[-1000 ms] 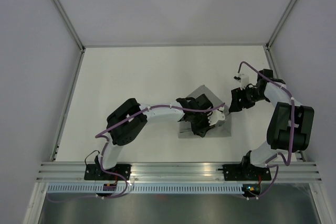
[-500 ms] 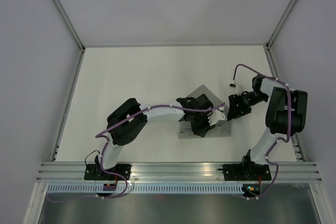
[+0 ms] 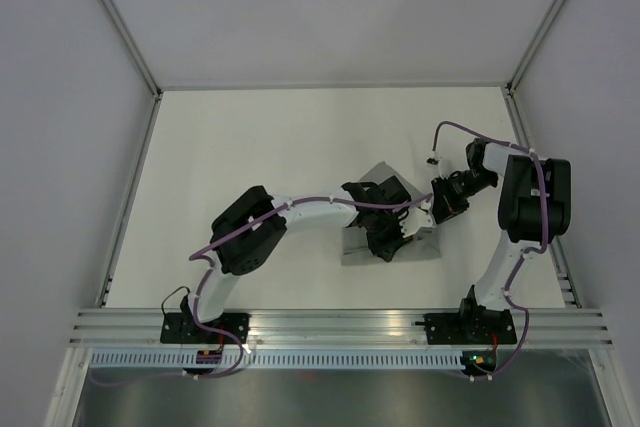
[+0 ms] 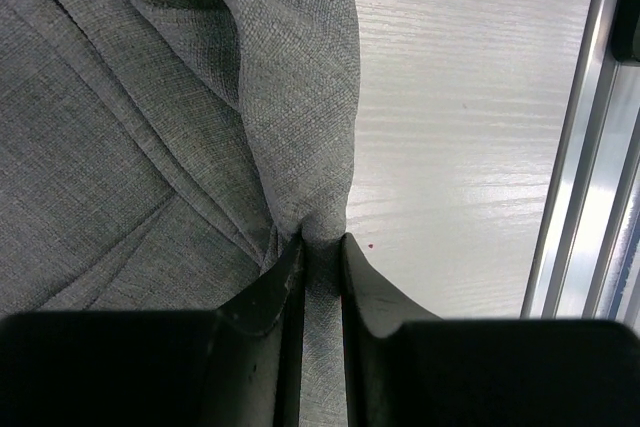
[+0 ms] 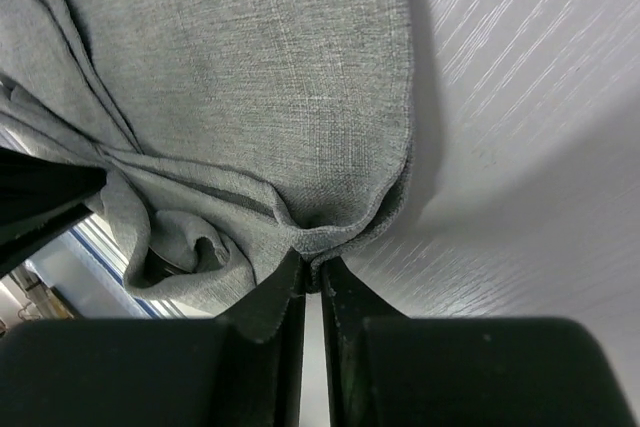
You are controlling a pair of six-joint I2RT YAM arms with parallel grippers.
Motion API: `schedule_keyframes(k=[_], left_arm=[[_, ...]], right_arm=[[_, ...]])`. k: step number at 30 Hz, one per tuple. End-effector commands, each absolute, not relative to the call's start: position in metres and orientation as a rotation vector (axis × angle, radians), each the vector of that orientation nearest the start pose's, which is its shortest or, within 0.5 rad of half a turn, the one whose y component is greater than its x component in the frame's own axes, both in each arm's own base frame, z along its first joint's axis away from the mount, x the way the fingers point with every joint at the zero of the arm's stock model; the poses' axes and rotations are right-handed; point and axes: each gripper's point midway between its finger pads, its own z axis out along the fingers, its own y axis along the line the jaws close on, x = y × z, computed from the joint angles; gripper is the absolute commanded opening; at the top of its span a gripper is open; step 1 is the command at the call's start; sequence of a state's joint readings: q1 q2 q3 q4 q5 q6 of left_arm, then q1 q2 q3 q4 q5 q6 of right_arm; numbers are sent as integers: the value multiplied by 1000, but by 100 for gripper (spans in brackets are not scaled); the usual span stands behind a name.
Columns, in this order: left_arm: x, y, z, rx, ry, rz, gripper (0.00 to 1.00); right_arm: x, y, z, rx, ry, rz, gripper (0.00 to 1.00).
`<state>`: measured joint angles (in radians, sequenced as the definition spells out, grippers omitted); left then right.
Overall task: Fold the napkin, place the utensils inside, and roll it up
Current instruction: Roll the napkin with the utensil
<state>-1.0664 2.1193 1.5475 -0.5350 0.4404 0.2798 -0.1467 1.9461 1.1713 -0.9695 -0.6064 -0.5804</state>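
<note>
The grey napkin (image 3: 386,180) lies bunched and folded on the white table, just right of the middle. My left gripper (image 3: 388,246) is shut on a fold at its near side; in the left wrist view the cloth (image 4: 150,147) runs down between the two fingers of the left gripper (image 4: 322,247). My right gripper (image 3: 437,213) is at the napkin's right edge. In the right wrist view, the right gripper (image 5: 313,275) pinches the hem of the napkin (image 5: 250,77) between its nearly touching tips. The utensils are hidden.
The white table (image 3: 250,147) stretches to the left and back of the napkin. An aluminium rail (image 3: 340,322) runs along the near edge and also shows in the left wrist view as the rail (image 4: 590,197). Plain enclosure walls stand on three sides.
My right arm has swung left to the napkin's right edge and its jaws have closed on the hem. The left gripper has kept its hold in place.
</note>
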Motion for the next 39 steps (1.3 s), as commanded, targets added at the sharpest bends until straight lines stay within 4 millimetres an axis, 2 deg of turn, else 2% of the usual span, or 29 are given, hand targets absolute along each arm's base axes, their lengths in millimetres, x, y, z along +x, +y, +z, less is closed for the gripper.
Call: schedule_keyframes(k=[1, 5, 11, 14, 19, 24, 31, 34, 39], left_arm=[[152, -434, 19, 1896, 2156, -891, 2], [146, -435, 20, 1926, 2169, -942, 2], [142, -436, 20, 1941, 2207, -1051, 2], [144, -435, 22, 1911, 2238, -1164, 2], [149, -436, 23, 1864, 2269, -1306, 2], [150, -433, 17, 1800, 2338, -1461, 2], [152, -435, 3, 1723, 2463, -1543, 2], [152, -436, -3, 1697, 2510, -1558, 2], [154, -432, -12, 1654, 2579, -1562, 2]], right_arm=[[315, 20, -13, -588, 2844, 669, 14], [330, 20, -13, -592, 2832, 590, 12], [345, 31, -14, -611, 2818, 562, 12], [354, 35, -15, -621, 2805, 542, 12], [358, 39, -19, -623, 2805, 542, 11], [360, 42, -19, -624, 2786, 529, 11], [368, 43, -10, -624, 2735, 468, 11], [373, 44, -5, -621, 2703, 449, 14], [379, 47, 11, -621, 2616, 439, 29]])
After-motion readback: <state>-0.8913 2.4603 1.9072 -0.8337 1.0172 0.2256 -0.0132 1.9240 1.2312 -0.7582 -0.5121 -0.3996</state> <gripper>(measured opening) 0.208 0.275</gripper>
